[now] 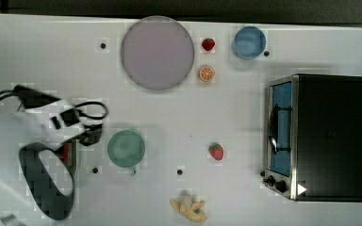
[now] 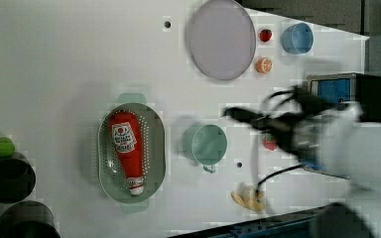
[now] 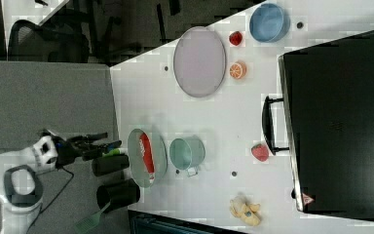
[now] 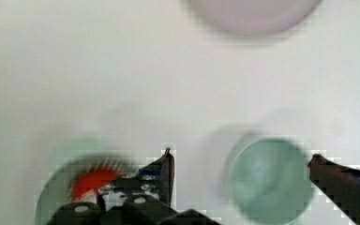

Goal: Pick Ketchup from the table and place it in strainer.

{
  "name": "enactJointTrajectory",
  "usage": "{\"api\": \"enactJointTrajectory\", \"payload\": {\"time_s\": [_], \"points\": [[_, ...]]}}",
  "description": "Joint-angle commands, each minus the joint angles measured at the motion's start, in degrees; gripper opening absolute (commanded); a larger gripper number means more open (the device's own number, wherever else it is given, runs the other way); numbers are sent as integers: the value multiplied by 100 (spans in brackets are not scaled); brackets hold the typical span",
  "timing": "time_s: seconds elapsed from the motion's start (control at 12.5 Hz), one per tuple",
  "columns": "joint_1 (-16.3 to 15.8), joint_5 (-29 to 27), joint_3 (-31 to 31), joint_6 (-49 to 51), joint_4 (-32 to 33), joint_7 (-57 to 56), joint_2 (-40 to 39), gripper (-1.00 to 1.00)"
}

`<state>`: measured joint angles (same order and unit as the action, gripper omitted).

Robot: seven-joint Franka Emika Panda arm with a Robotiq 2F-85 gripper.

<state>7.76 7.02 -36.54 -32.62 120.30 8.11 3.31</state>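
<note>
White-labelled red Ketchup (image 2: 127,148) inside strainer (image 2: 155,148)

A white table (image 1: 37,52) fills the room's middle; beyond its edge in the right view lies grey floor (image 3: 44,97) — a dark office chair (image 3: 44,41) stands there, under even, flat light.

White rounded arm (image 1: 9,136) with dark grey joint bands, looping black cables (image 1: 92,110), and a black gripper (image 4: 239,164) with visible screws.
</note>
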Motion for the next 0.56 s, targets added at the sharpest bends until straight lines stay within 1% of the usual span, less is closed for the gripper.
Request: {"api": "enactJointTrajectory", "payload": {"time_s": [0.08,0.16,0.32,0.4,0.56], "points": [[579,-67,836,578,-159,164,473,100],[580,-266,1125,732,-197,152,607,100],[581,-940,1655,1135,-283,101,783,100],[581,-1052,1867,1322,-364,-121,826,100],[583,-1053,2211,1593,-669,-860,827,100]]}}
